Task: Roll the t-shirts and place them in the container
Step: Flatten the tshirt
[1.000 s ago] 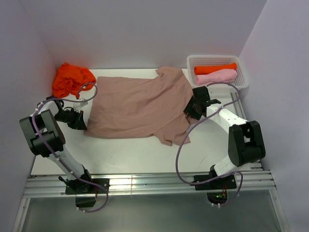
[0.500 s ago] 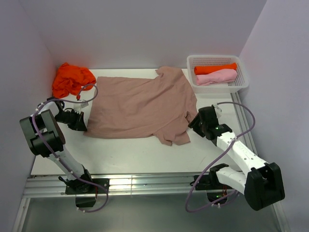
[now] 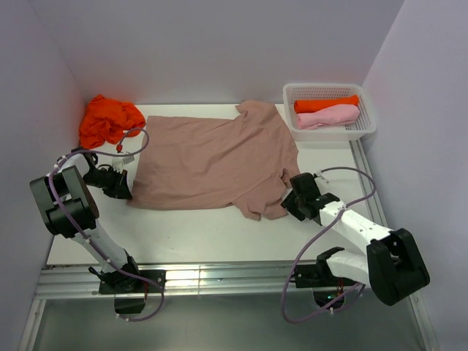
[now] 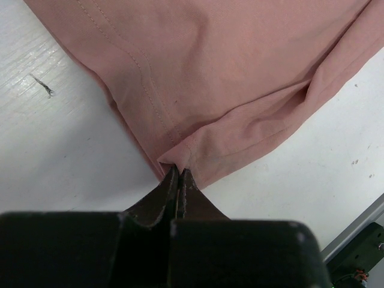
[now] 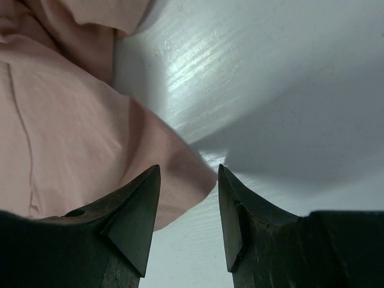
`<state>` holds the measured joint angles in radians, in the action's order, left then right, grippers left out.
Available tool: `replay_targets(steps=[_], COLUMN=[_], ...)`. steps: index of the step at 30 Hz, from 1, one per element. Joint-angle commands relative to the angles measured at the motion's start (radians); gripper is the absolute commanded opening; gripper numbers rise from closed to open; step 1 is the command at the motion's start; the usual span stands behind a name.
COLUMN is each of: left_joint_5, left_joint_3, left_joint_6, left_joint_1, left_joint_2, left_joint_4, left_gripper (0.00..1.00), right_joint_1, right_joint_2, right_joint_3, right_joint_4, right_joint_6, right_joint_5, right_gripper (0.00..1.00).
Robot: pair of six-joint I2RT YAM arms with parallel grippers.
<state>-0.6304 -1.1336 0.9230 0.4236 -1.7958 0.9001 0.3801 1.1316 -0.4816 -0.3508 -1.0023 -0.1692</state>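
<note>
Fingers of left gripper (image 4: 178,175) clamp shirt (image 4: 240,66) corner, anchoring it — right gripper (image 5: 189,169), fingers apart, poised at opposite edge.

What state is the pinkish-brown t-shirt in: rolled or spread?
Spread: the pinkish-brown t-shirt lies flat on the table, no roll started; the left tool pinches its hem corner.
</note>
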Motion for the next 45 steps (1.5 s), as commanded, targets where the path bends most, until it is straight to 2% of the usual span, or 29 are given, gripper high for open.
replay_targets(steps=[1,5,7,12,15,23,31,38,45], left_joint_5=[-0.026,-0.026,-0.025,-0.015,-0.005,0.021,0.066,0.112,0.142], left_joint_3=[0.003,0.005,0.006,0.017,0.026,0.06,0.118,0.166,0.208], left_joint_6=[0.03,0.03,0.031,0.034,0.034,0.039,0.054,0.069,0.103], left_joint_1=[-0.005,-0.003,-0.003,-0.003,-0.005,-0.003,-0.003,-0.002,-0.003], left_joint_2=[0.046,0.052,0.055,0.07,0.087,0.167,0.263,0.319,0.34], left_joint_4=[0.019,0.019,0.019,0.013,0.007,-0.004,-0.016,-0.033,-0.021], left_gripper=[0.0,0.0,0.0,0.0,0.0,0.0,0.0,0.0,0.0], right_joint_1=[0.037,0.068,0.077,0.108,0.144,0.279,0.373,0.379,0.379], right_joint_2=[0.026,0.053,0.054,-0.006,-0.107,-0.502,-0.74,-0.831,-0.788], right_joint_3=[-0.005,-0.008,-0.003,0.009,-0.006,-0.045,-0.025,-0.067,-0.137], right_joint_4=[0.027,0.03,0.033,0.012,-0.06,-0.272,-0.332,-0.323,-0.309], right_joint_6=[-0.041,-0.059,-0.073,-0.101,-0.13,-0.243,-0.298,-0.257,-0.171], right_joint_5=[-0.053,-0.069,-0.075,-0.096,-0.139,-0.237,-0.253,-0.233,-0.188], right_gripper=[0.5,0.48,0.44,0.09,0.05,0.0,0.0,0.0,0.0])
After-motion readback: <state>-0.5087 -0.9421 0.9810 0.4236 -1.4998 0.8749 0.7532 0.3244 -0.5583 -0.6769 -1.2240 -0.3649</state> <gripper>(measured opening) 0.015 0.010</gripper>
